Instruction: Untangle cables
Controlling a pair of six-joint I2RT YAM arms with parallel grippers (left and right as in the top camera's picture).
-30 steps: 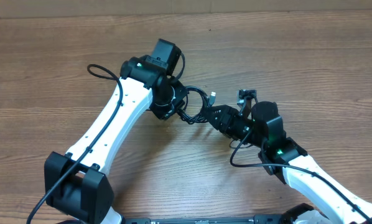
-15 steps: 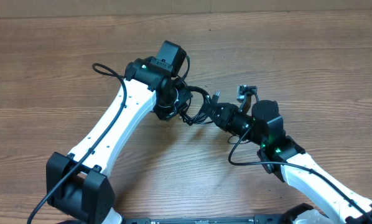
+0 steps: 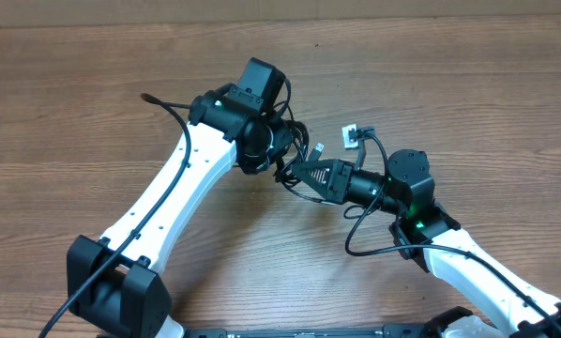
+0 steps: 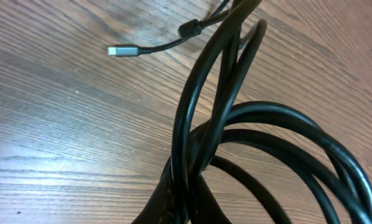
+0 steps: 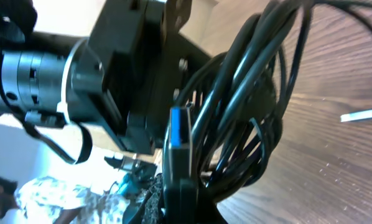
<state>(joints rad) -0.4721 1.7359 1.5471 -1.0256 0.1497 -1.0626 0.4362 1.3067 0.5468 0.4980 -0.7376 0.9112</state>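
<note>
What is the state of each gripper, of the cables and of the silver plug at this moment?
Left gripper: shut on the cables.
Right gripper: shut on the cables.
Cables: tangled in loops, held from both sides.
Silver plug: free, outside the bundle.

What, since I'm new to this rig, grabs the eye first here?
Mid-table, the left gripper and right gripper are each shut on one knotted bundle of black cables. A silvery plug tip juts out over the wooden table.
</note>
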